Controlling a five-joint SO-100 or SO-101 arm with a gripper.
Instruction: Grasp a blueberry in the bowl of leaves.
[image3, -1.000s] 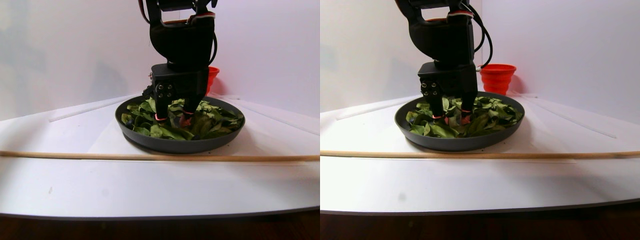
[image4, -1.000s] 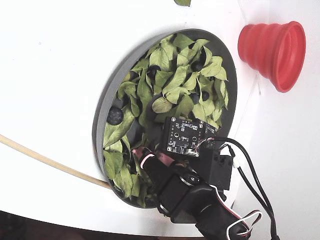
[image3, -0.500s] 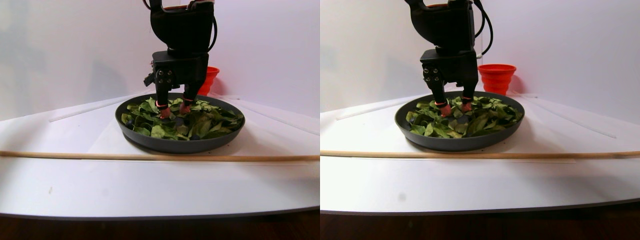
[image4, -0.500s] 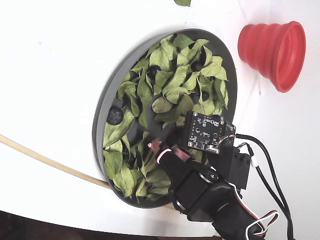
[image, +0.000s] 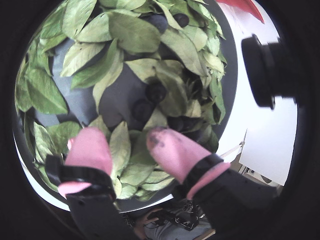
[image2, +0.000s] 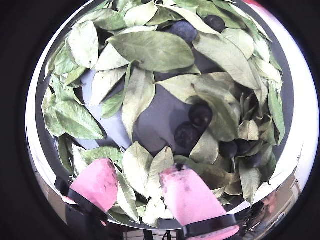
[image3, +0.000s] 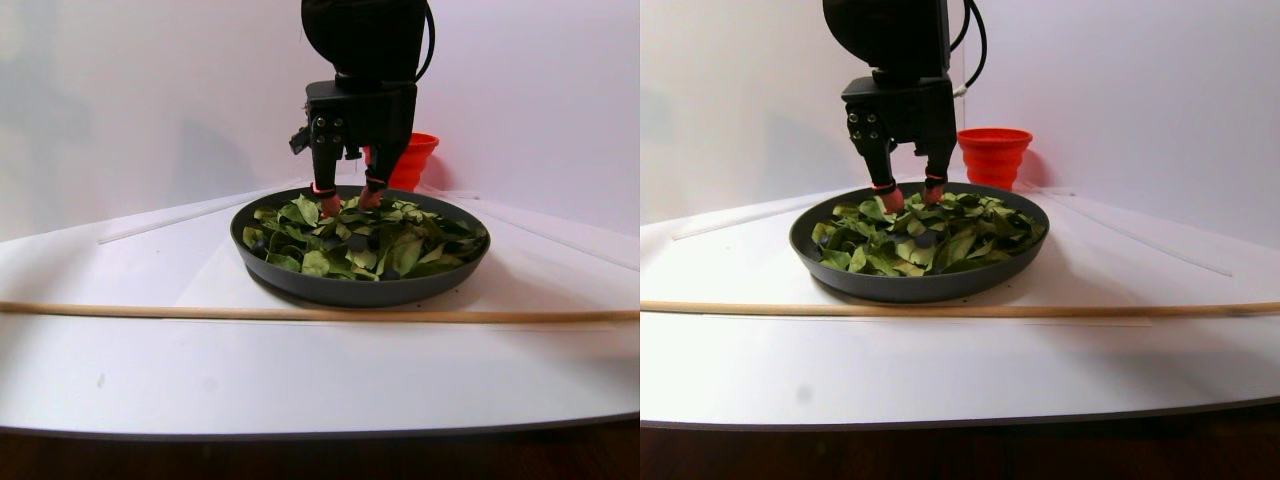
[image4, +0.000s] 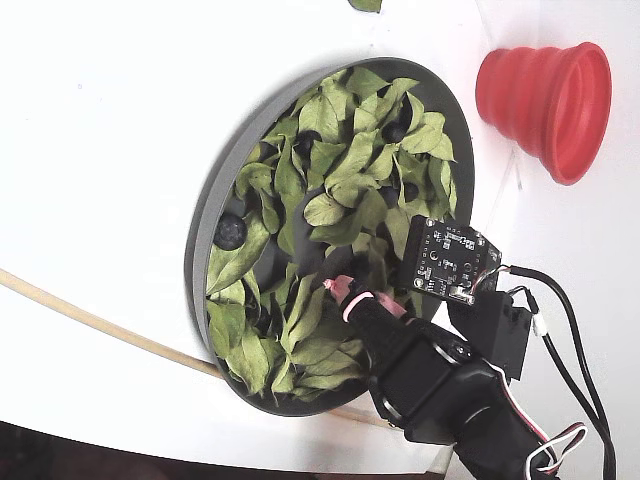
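Two berries: blueberries (image2: 194, 125) lie side by side on bare bowl (image2: 160, 117) floor, just ahead of the fingertips (leaves (image2: 155, 50) all round).
Gripper: gripper (image2: 137, 182) is spread, empty.

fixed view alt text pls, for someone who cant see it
A black robot arm's pink-tipped gripper reaches into a wide grey bowl filled with green leaves and a few dark blueberries on a white table. A red ribbed cup lies beside the bowl.
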